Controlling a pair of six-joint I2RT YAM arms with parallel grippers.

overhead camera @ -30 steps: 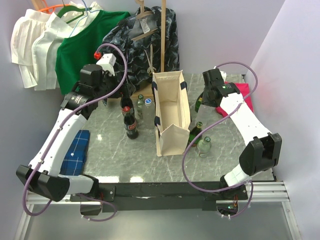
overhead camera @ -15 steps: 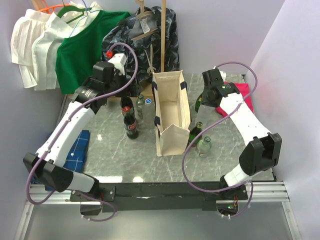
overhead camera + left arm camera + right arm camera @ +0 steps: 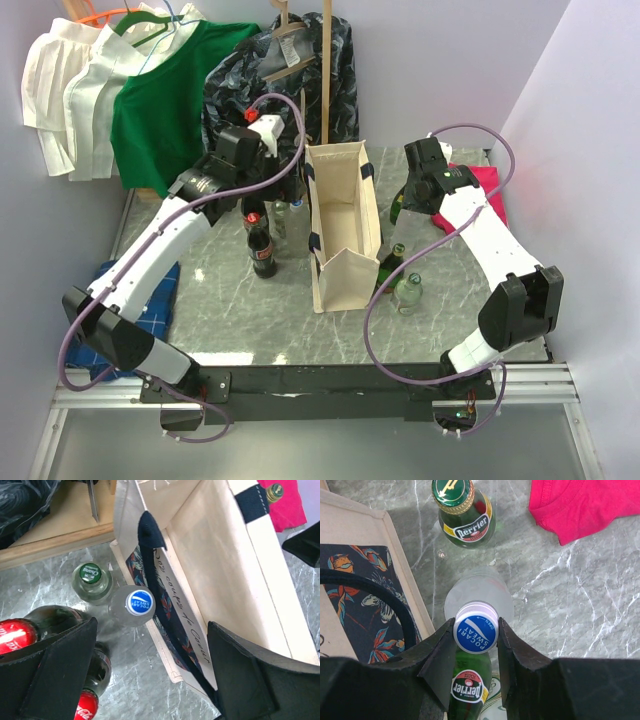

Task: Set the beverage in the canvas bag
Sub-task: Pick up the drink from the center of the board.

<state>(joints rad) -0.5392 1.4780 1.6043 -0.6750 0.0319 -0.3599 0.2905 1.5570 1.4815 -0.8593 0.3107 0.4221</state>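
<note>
The cream canvas bag point(image 3: 345, 225) with navy handles stands open mid-table; it also shows in the left wrist view point(image 3: 225, 570) and the right wrist view point(image 3: 355, 535). My right gripper point(image 3: 476, 632) is shut on the blue Pocari Sweat cap of a clear bottle point(image 3: 479, 596) standing upright just right of the bag; in the top view that gripper point(image 3: 415, 195) covers the bottle. My left gripper point(image 3: 150, 675) is open and empty, above the bottles just left of the bag, one of them a second Pocari bottle point(image 3: 138, 602). It shows in the top view point(image 3: 275, 190) too.
Two cola bottles point(image 3: 262, 245) and a green-capped glass bottle point(image 3: 91, 575) stand left of the bag. Perrier bottles point(image 3: 465, 515) point(image 3: 467, 687) and a clear bottle point(image 3: 408, 292) stand right of it. A pink cloth point(image 3: 485, 190), blue cloth point(image 3: 150, 300) and hung garments point(image 3: 165, 90) border the table.
My left arm has swung right, from over the cola bottles toward the bag's left edge. My right arm has not moved and stays closed on the bottle cap.
</note>
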